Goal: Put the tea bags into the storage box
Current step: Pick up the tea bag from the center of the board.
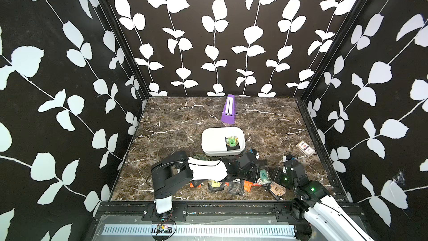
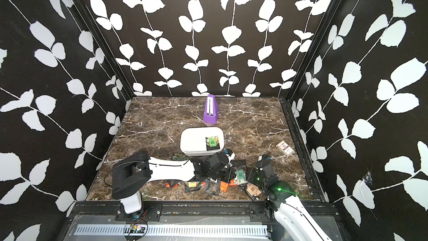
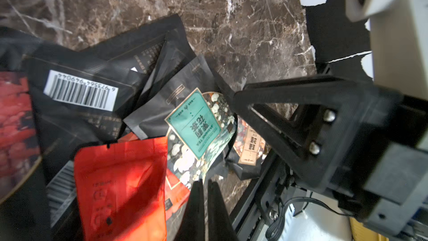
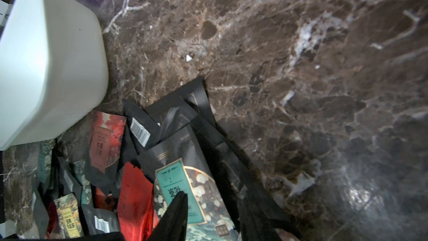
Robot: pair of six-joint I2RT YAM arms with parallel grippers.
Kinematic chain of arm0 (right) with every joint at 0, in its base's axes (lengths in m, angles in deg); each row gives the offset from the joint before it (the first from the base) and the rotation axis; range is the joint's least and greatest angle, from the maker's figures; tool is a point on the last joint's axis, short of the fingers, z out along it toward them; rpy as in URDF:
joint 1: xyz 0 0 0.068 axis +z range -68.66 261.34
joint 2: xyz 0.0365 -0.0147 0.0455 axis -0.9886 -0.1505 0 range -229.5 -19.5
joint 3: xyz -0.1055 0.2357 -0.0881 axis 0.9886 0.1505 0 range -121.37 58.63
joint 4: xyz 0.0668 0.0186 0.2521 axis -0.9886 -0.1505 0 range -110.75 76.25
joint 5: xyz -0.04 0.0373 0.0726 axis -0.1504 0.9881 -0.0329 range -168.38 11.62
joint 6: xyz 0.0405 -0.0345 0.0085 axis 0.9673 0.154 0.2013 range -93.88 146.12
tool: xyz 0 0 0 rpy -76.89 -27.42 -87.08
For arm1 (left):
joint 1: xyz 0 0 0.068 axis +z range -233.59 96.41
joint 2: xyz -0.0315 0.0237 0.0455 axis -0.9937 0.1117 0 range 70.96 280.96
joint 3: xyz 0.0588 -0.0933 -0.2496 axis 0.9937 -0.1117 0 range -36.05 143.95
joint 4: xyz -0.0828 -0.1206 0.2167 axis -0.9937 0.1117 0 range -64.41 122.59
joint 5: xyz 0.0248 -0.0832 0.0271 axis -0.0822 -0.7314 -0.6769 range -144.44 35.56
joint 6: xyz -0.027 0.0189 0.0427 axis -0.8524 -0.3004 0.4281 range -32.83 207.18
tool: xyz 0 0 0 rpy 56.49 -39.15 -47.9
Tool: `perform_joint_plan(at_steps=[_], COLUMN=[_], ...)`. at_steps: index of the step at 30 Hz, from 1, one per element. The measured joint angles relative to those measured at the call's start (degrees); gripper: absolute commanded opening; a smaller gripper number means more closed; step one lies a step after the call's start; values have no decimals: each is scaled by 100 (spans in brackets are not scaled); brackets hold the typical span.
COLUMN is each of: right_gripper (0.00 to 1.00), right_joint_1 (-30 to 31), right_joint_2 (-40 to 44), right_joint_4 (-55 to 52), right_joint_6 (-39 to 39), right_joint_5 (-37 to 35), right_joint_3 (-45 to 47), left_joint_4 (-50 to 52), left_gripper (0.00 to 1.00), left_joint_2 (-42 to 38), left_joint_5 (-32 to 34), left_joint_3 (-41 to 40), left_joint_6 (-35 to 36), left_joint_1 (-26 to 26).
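The white storage box (image 1: 209, 141) (image 2: 192, 141) (image 4: 46, 66) stands mid-table with one green-faced tea bag (image 1: 232, 142) (image 2: 212, 141) inside. In front of it several tea bags (image 1: 236, 185) (image 2: 212, 186) lie heaped, black, orange-red and yellow. A teal-labelled tea bag (image 3: 194, 126) (image 4: 176, 181) lies bent toward the heap's right. My left gripper (image 3: 205, 183) is shut, its tips at that bag's edge; whether it pinches the edge is unclear. My right gripper (image 4: 213, 195) is open over the same bag, and one of its fingers (image 3: 278, 103) touches the far edge.
A purple wedge with a white stripe (image 1: 228, 110) (image 2: 210, 110) stands behind the box. A printed card-like pack (image 1: 305, 148) (image 2: 285, 148) lies near the right wall. Patterned walls close in three sides, and a black rail (image 1: 208, 205) runs along the front.
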Motion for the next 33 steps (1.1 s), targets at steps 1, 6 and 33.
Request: perform_joint_plan(at_steps=[1,6,33], right_gripper=[40,40,40], right_joint_1=[0,0,0], right_joint_2=[0,-7,-188], right_joint_4=[0,11,431], right_joint_6=[0,0,-4], right_joint_5=[4,17,264], right_joint_3=[17,48,87], left_joint_4=[7,-15,208], left_gripper=[0,0,0], left_joint_2=[39,363,824], left_joint_5=[2,4,337], left_joint_3=[39,323,538], left_joint_6=[2,2,109], left_joint_1=[0,0,0])
